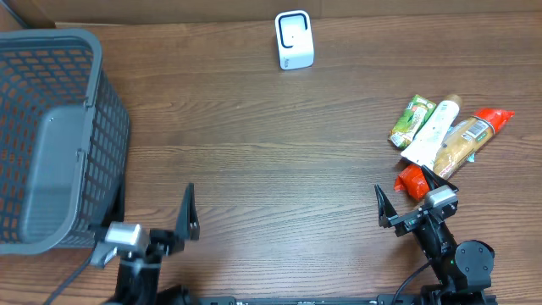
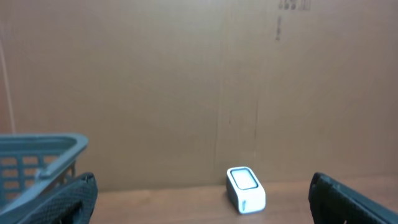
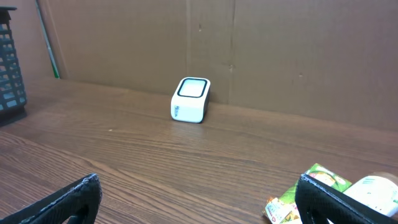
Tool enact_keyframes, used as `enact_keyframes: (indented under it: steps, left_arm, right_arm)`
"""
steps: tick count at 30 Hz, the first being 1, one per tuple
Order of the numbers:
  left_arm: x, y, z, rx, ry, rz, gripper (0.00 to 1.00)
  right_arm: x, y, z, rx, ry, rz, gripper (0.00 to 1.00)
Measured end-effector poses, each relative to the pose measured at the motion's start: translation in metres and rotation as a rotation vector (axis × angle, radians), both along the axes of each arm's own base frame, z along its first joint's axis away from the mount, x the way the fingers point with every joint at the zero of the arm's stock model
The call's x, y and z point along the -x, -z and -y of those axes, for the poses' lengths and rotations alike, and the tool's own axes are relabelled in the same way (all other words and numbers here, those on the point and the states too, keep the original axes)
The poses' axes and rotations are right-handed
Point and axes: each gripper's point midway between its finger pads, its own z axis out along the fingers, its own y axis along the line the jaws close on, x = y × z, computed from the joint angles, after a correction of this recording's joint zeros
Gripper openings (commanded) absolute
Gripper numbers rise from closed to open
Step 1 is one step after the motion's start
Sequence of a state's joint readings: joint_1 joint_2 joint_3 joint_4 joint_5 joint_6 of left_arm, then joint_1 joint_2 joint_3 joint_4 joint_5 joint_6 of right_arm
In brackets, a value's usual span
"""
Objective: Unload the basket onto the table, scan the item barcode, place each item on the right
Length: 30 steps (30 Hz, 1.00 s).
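Note:
The white barcode scanner [image 1: 295, 40] stands at the back of the table, also in the left wrist view as scanner [image 2: 246, 188] and the right wrist view as scanner [image 3: 190, 99]. The items lie in a pile at the right: a green packet [image 1: 412, 121], a white tube [image 1: 434, 131], a tan packet [image 1: 461, 144] and a red-orange packet [image 1: 412, 180]. My right gripper [image 1: 406, 193] stands open just in front of this pile, holding nothing. My left gripper [image 1: 152, 213] is open at the front left, with nothing between its fingers.
A grey mesh basket [image 1: 51, 144] fills the left side, close to my left gripper, and shows as basket [image 2: 37, 162]. A cardboard wall [image 3: 280, 50] closes off the back. The red-orange packet [image 3: 311, 193] lies beside my right fingertip [image 3: 336, 199].

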State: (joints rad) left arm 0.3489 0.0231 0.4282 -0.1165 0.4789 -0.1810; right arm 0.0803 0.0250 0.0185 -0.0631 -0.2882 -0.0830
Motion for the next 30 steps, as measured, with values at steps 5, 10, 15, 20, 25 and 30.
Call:
enact_keyframes:
  steps: [5, 10, 15, 20, 25, 30]
  left_arm:
    - [-0.020, 0.028, -0.006, 0.011, 0.015, 0.061, 1.00]
    - [-0.035, 0.069, -0.016, 0.051, -0.005, 0.009, 0.99]
    - [-0.046, 0.105, -0.037, 0.104, -0.104, -0.057, 0.99]
    - [-0.049, 0.131, -0.058, 0.151, -0.221, -0.149, 1.00]
    - [-0.049, 0.179, -0.071, 0.197, -0.307, -0.331, 1.00]
    - [-0.048, 0.180, -0.074, 0.200, -0.323, -0.332, 1.00]
  right_arm:
    - [0.000, 0.000, 0.000, 0.000, 0.000, -0.001, 1.00]
    - [0.000, 0.000, 0.000, 0.000, 0.000, 0.000, 1.00]
    - [0.000, 0.000, 0.000, 0.000, 0.000, -0.001, 1.00]
    - [0.000, 0.000, 0.000, -0.001, 0.000, -0.001, 1.00]
    - [0.000, 0.000, 0.000, 0.000, 0.000, 0.000, 1.00]
    - [0.000, 0.000, 0.000, 0.000, 0.001, 0.000, 1.00]
